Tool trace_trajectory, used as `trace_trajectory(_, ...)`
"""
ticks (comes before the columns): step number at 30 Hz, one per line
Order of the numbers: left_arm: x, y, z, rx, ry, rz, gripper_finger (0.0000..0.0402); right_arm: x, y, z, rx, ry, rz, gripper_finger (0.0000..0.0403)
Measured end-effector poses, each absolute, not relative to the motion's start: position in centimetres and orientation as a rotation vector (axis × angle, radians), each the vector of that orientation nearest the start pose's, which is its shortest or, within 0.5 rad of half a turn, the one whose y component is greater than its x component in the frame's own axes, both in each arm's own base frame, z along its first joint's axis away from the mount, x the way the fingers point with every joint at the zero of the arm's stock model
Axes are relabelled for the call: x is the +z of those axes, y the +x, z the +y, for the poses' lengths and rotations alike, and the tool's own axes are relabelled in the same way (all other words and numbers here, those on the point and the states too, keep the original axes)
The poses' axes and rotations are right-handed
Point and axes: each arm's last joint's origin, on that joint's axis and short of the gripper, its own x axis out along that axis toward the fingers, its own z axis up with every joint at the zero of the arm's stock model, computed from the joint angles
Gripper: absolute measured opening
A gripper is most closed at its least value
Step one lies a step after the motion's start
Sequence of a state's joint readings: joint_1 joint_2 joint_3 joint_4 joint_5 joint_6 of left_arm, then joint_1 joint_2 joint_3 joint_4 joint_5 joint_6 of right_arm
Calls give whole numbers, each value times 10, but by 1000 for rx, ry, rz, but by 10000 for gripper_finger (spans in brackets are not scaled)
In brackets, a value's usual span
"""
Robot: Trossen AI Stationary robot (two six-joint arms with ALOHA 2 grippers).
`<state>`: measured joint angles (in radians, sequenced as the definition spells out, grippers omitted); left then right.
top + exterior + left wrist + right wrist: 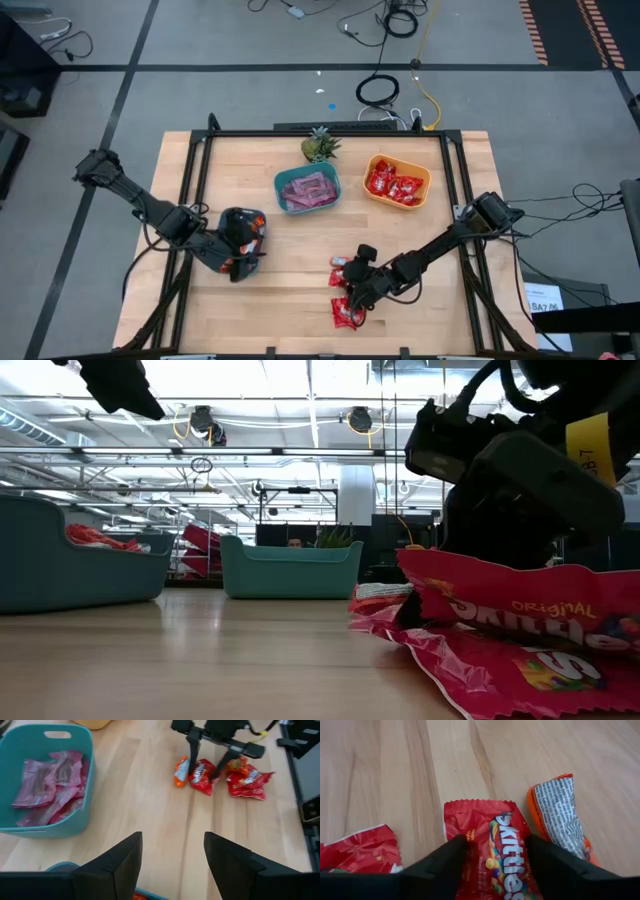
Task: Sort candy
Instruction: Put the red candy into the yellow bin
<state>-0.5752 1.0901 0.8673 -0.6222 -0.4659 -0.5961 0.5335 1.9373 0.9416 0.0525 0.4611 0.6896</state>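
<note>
Loose candy (350, 295) lies at the table's near middle: a red packet (485, 820), an orange one (560, 815) and another red one (360, 852). My right gripper (496, 840) is down at the table, its fingers standing on either side of the middle red packet (202, 772). My left gripper (172, 855) hangs open and holds nothing, above a small teal bowl (248, 222) at the left that holds orange candy. A teal bowl (307, 190) holds pink candy, and an orange bowl (397, 180) holds red candy. My right gripper's fingers (447, 857) stand along the two long edges (457, 827) of the red packet, slanting down from the table's near right. The packet lies flat on the table. Whether the fingers touch it, I cannot tell.
A small green pineapple-like plant (320, 147) stands behind the teal bowl near the far edge. A dark frame (195, 170) runs round the tabletop. Bare wood lies between the bowls and the loose candy.
</note>
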Motion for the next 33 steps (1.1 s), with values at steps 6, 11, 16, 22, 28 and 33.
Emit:
trace_trajectory(6,275,187,-109,88,-175,685,222,107,315,172,-200,211,817,100)
trace_trajectory(11,276,187,-110,82,-183,673,222,127,319,176,-132,164,789,44)
trace_trajectory(16,276,188,-110,83,-183,673,222,173,316,172,-112,173,670,43)
trace_trajectory(22,277,187,-112,30,-206,690,222,233,294,145,-254,124,539,56)
trace_trajectory(28,277,188,-113,16,-218,688,222,281,260,97,-442,165,498,47)
trace_trajectory(33,277,188,-113,18,-217,687,222,297,226,52,-642,255,553,47)
